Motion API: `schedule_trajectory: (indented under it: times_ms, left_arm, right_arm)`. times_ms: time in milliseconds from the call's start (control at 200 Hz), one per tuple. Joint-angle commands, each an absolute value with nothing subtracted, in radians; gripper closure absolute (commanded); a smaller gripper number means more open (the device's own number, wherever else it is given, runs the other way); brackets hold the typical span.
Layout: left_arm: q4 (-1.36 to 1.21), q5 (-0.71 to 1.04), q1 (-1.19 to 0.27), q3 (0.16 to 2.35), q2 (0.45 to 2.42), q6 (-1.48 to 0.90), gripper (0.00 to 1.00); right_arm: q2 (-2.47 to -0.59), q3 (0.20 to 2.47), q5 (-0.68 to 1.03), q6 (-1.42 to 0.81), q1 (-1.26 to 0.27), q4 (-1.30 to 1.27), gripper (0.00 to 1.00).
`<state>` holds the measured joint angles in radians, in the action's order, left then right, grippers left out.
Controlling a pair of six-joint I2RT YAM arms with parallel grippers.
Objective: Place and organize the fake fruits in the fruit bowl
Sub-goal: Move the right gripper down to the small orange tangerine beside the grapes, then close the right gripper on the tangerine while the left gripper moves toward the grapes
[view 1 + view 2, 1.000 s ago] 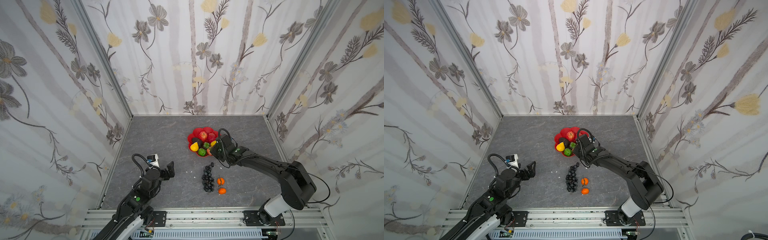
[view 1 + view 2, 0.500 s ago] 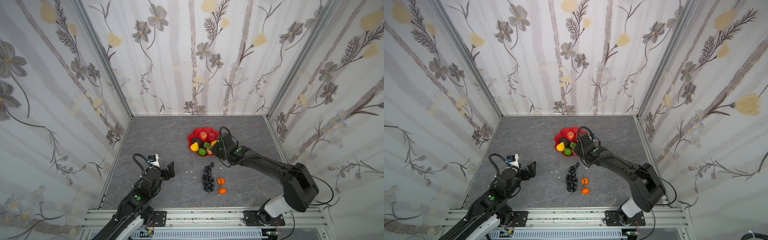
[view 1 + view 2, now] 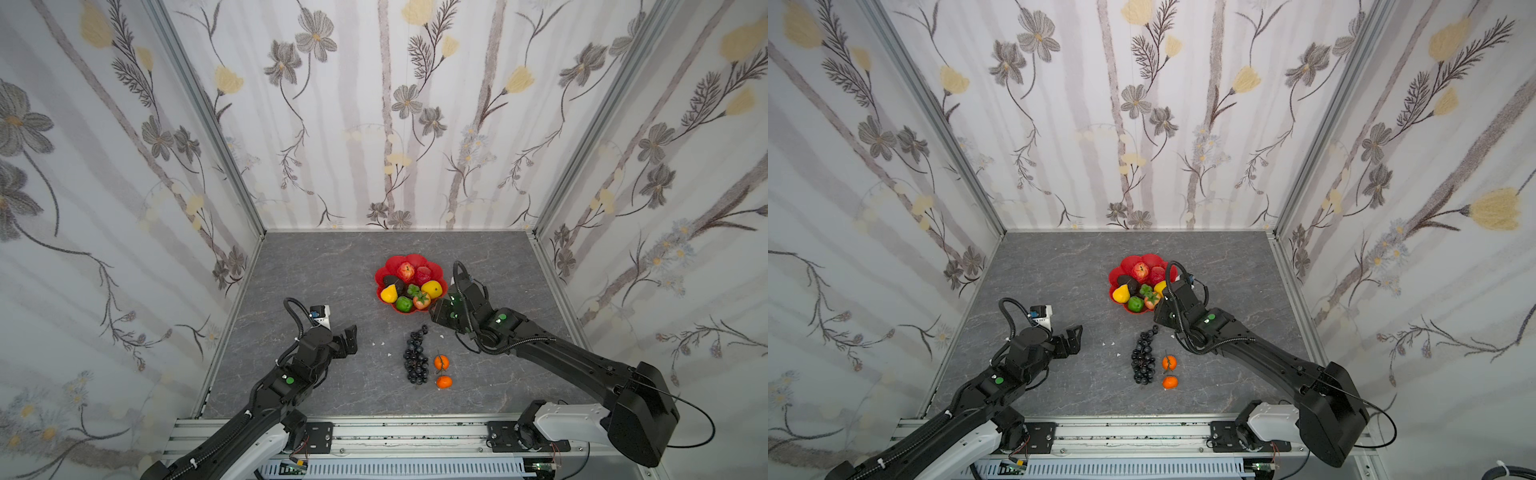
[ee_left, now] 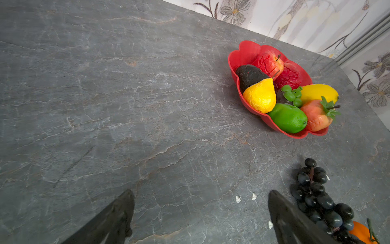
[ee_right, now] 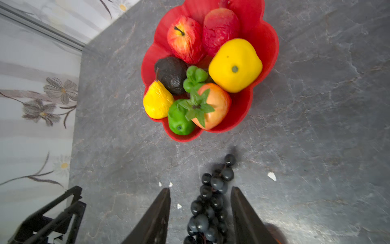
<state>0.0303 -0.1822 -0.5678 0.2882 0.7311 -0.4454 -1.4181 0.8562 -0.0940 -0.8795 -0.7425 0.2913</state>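
The glossy red fruit bowl with a scalloped petal rim [image 3: 384,266] sits on the grey stone-patterned worktop [image 3: 316,270], right of centre and towards the back wall. It holds eight plastic fruits:
- a red apple [image 5: 184,38]
- a wrinkled red fruit [image 5: 220,27]
- a smooth yellow fruit [image 5: 235,65]
- a dark avocado [image 5: 171,74]
- a small green cluster [image 5: 194,78]
- a yellow pear [image 5: 157,101]
- a green lime [image 5: 179,122]
- an orange-red fruit with a green leafy cap [image 5: 213,105]

In front of the bowl, on the bare worktop, lies the black grape bunch [image 3: 417,357]. The two small oranges [image 3: 441,362] [image 3: 444,382] lie just beside its right side.

The right gripper [image 3: 437,311] hangs by the bowl's near right edge. Its jaws are partly spread and grip nothing. In the right wrist view, the grapes show on the worktop in the gap between them.

The left gripper [image 3: 349,338] is well apart to the left over bare worktop, spread wide and empty. A few white crumbs [image 3: 382,344] lie between it and the grapes.
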Motion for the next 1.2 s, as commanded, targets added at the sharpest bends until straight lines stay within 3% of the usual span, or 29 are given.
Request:
schedule_trajectory:
  times_ms: [0, 455, 1199]
  left_arm:
    - [-0.063, -0.126, -0.567, 0.305, 0.789, -0.459, 0.00]
    - [-0.168, -0.028, -0.572, 0.333, 0.991, -0.438, 0.01]
    - [-0.160, -0.046, -0.580, 0.327, 0.971, -0.421, 0.00]
  right_arm:
    - [-1.391, 0.806, -0.042, -0.813, -0.753, 0.276, 0.52]
    - [-1.507, 0.779, -0.056, -0.793, -0.851, 0.335, 0.64]
    - [-1.580, 0.810, -0.139, -0.768, -0.881, 0.432, 0.75]
